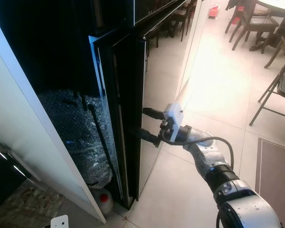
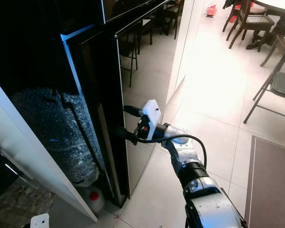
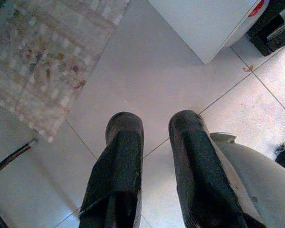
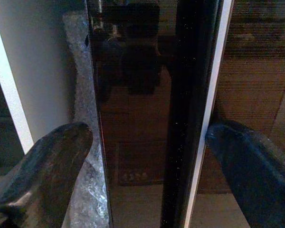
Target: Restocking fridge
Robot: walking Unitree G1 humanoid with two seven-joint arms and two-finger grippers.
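Tight gap beside the black door
A bubble-wrapped bundle (image 1: 76, 137) blocks the slot between white panel (image 1: 33, 142) and fridge door (image 1: 130, 118); tiled floor (image 1: 213, 90) lies open.

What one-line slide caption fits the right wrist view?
Open right hand straddles the edge of the black fridge door, bubble wrap behind.

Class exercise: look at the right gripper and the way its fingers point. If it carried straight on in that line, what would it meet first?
The right gripper is open, its fingers either side of the edge of the black glossy fridge door. Straight on, that door edge would likely come between the fingers first; how much gap remains is hard to judge.
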